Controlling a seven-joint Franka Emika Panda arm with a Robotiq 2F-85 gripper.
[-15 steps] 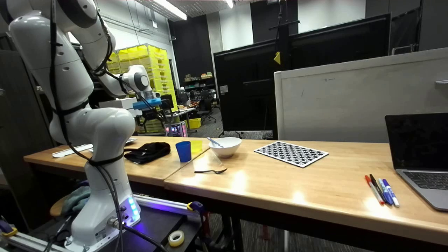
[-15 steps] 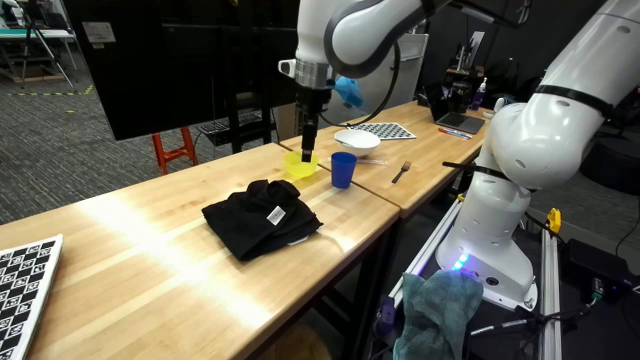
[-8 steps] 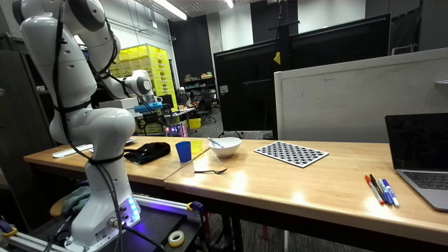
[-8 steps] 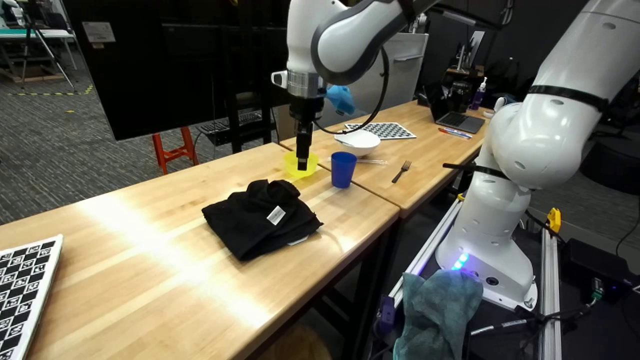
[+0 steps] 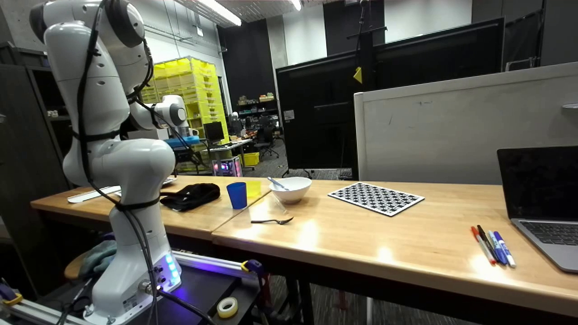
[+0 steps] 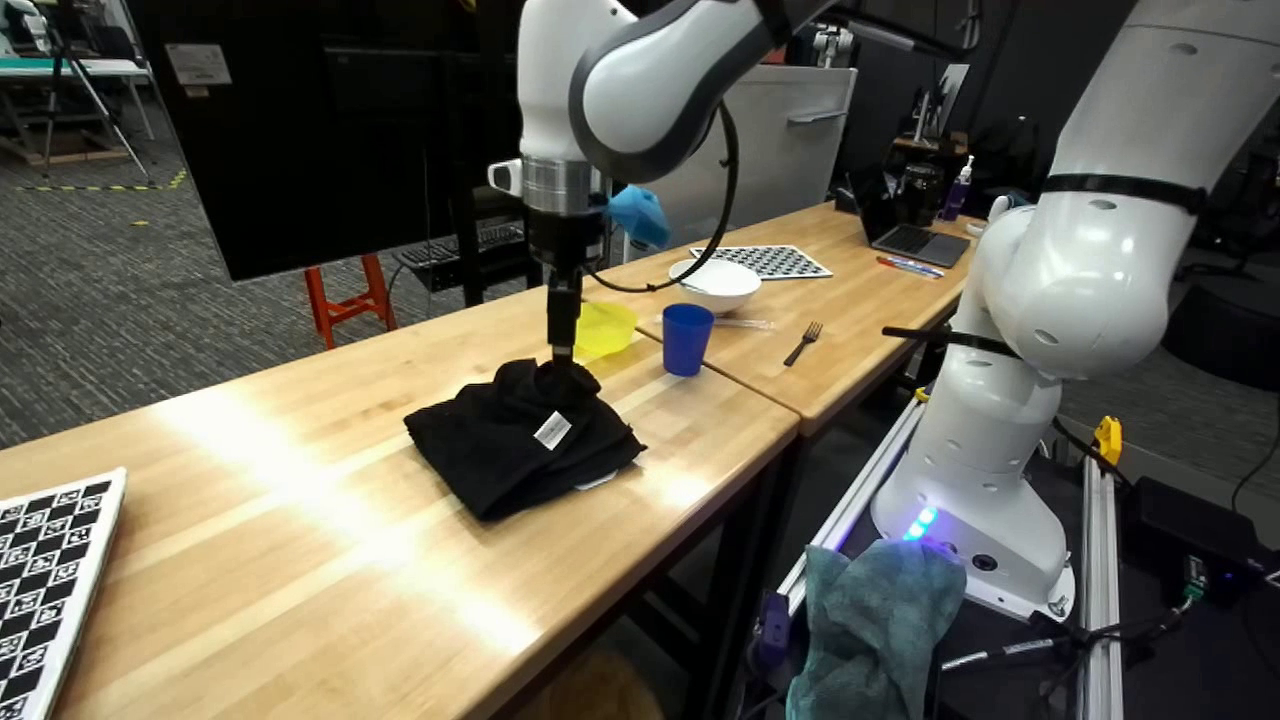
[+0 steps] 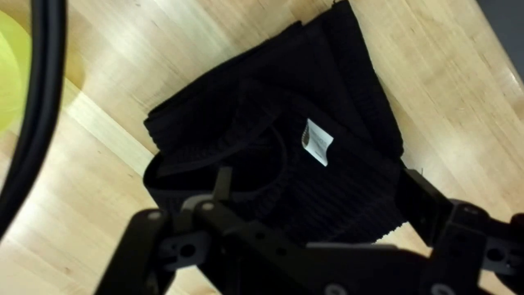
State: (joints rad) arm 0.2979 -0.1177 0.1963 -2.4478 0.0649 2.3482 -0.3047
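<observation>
A folded black cloth with a white tag (image 7: 317, 142) lies on the table; the cloth (image 6: 500, 455) also shows in both exterior views. My gripper (image 6: 563, 352) points down over its far edge, and I cannot tell whether the tips touch it. In the wrist view the gripper (image 7: 318, 176) has its fingers spread wide, one over the cloth's round opening and one by its outer edge. Nothing is held between them. Close by stand a yellow bowl (image 6: 606, 328) and a blue cup (image 6: 687, 340).
A white bowl (image 5: 291, 189) with a utensil in it, a black fork (image 5: 272, 221) and a checkered board (image 5: 377, 197) lie on the adjoining table. Farther along are several pens (image 5: 493, 246) and a laptop (image 5: 542, 203). Another checkered board (image 6: 50, 580) sits at the near end.
The gripper has moved from in front of the yellow bowl to over the black cloth, and sits lower. Its jaws stay spread. The objects on the tables have not moved.
</observation>
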